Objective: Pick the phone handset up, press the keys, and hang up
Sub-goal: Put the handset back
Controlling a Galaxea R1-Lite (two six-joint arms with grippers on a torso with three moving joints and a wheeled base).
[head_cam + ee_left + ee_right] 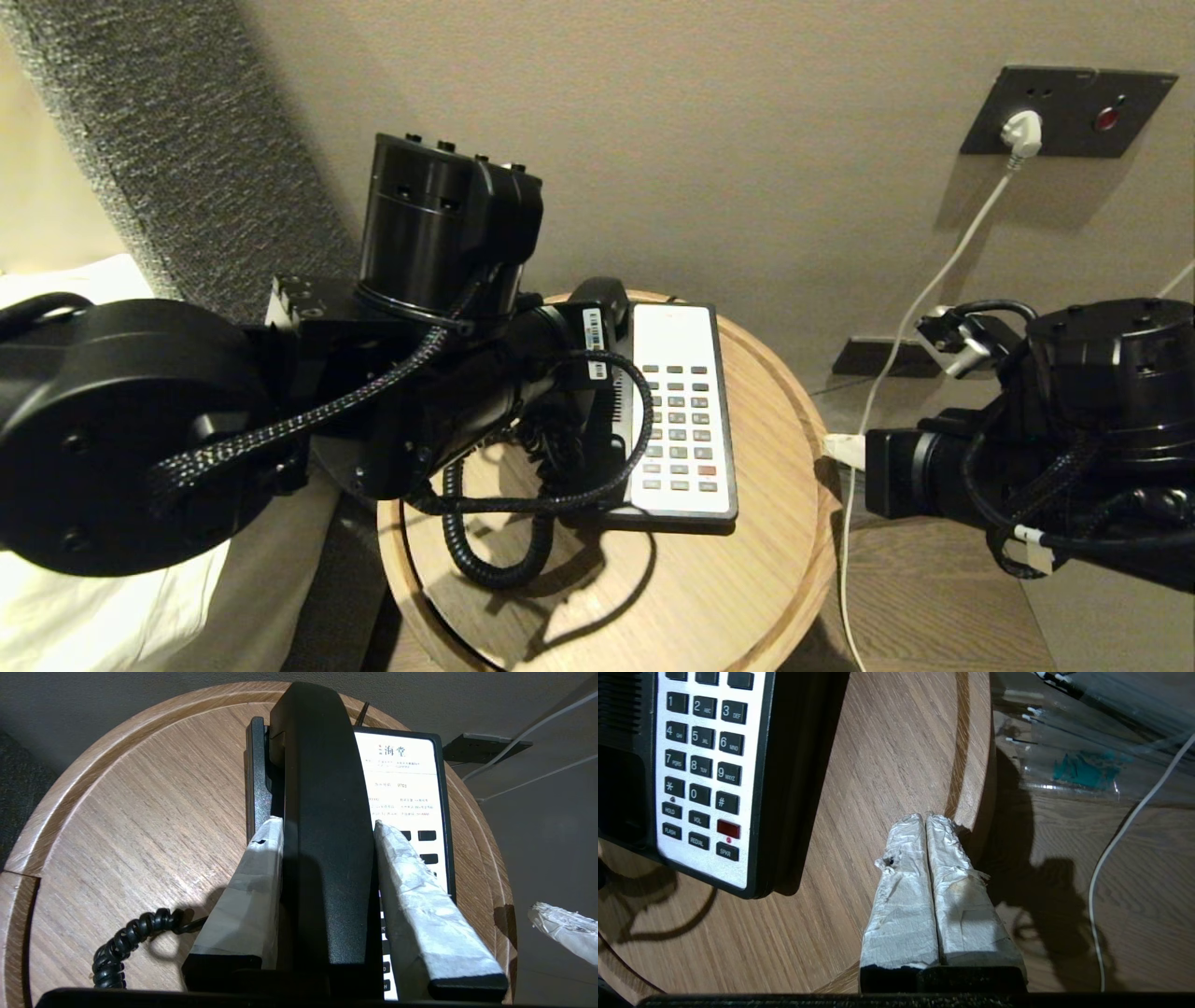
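My left gripper [327,825] is shut on the phone handset [327,788], one taped finger on each long side. The black handset [602,301] is held over the left side of the phone base [674,327], its far end near the base's top. Its coiled cord [495,560] loops onto the round wooden table [766,579]. The keys [681,425] lie uncovered on the white faceplate, with one red key [728,828] near the bottom. My right gripper [927,817] is shut on nothing and hovers at the table's right rim, beside the keys [703,760].
A white plug [1022,131] sits in a dark wall plate, and its cable [896,345] hangs down right of the table. White bedding [75,597] and a grey headboard [187,140] stand at left. Clear plastic bags [1083,760] lie on the floor.
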